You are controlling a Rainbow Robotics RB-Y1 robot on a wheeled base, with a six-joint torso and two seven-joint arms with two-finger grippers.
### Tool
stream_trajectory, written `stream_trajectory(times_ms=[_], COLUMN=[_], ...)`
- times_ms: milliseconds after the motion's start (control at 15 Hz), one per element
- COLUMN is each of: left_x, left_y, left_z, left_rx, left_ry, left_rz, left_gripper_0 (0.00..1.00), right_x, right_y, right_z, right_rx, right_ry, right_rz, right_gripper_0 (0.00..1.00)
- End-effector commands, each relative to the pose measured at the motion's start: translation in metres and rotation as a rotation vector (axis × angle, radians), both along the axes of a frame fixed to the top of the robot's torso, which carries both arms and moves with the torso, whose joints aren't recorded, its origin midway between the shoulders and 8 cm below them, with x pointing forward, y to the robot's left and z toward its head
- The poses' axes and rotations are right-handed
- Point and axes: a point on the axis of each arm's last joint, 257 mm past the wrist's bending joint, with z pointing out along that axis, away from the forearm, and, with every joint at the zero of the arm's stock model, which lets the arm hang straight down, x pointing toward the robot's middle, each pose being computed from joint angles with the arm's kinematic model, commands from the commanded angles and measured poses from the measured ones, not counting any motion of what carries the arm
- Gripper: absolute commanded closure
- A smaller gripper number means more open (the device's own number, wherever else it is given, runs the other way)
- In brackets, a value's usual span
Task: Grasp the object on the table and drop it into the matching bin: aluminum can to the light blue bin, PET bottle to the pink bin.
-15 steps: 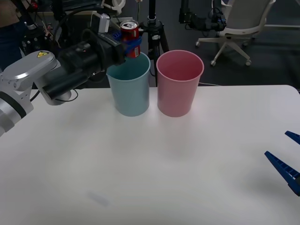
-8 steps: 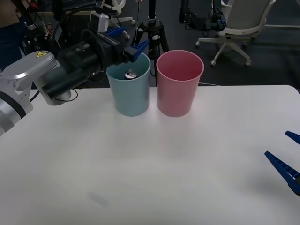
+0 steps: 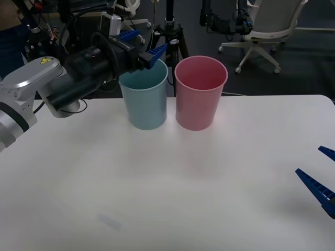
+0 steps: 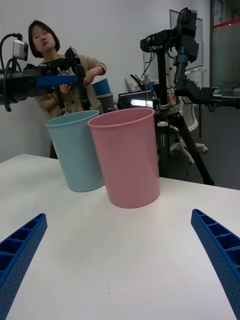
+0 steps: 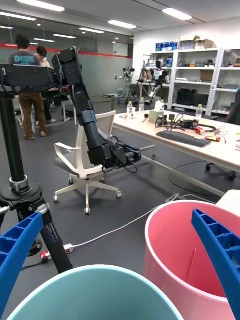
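Now, left gripper [image 3: 142,45]: spread wide and empty, poised over the light blue bin's [image 3: 144,102] rim.
Can: not visible; the bin's inside is hidden.
Pink bin [image 3: 200,94]: just beside the blue one on the desk [image 3: 172,183].
Right gripper [image 3: 322,178]: wide apart, low at the desk's right edge.

The left gripper [image 5: 120,265] hangs with its two blue ribbed fingers [image 5: 17,247] spread wide apart, nothing between them. Just below sit the round rim of the tall light blue plastic bin [image 5: 95,295] and, close beside it, the tall pink plastic bin [image 5: 187,260]. Beyond stand a black tripod [image 5: 22,190], a white swivel office chair [image 5: 85,170] and a long work desk [image 5: 200,147] with a keyboard.
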Motion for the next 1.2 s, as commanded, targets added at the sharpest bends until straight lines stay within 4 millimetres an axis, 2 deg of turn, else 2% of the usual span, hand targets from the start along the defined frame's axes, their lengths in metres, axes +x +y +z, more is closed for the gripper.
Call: stream_trajectory(times_ms=[67,400,800,1067,1200], left_x=[-0.009,-0.044,-0.104,-0.127,-0.137], left_y=[0.005,0.032,0.074,0.105,0.125], left_z=[0.000,-0.002,-0.004,-0.011,-0.023], left_rx=[-0.003,0.033,0.029,0.040,0.024], left_ry=[0.013,0.020,-0.043,-0.079,-0.063], left_rz=[-0.018,-0.053,-0.112,-0.102,-0.089], left_gripper_0=[0.00,0.00,0.00,0.00,0.00], right_x=[0.000,0.000,0.000,0.000,0.000], right_y=[0.000,0.000,0.000,0.000,0.000], right_z=[0.000,0.000,0.000,0.000,0.000], right_rx=[0.000,0.000,0.000,0.000,0.000], right_ry=[0.000,0.000,0.000,0.000,0.000], right_rz=[0.000,0.000,0.000,0.000,0.000], right_gripper_0=[0.00,0.00,0.00,0.00,0.00])
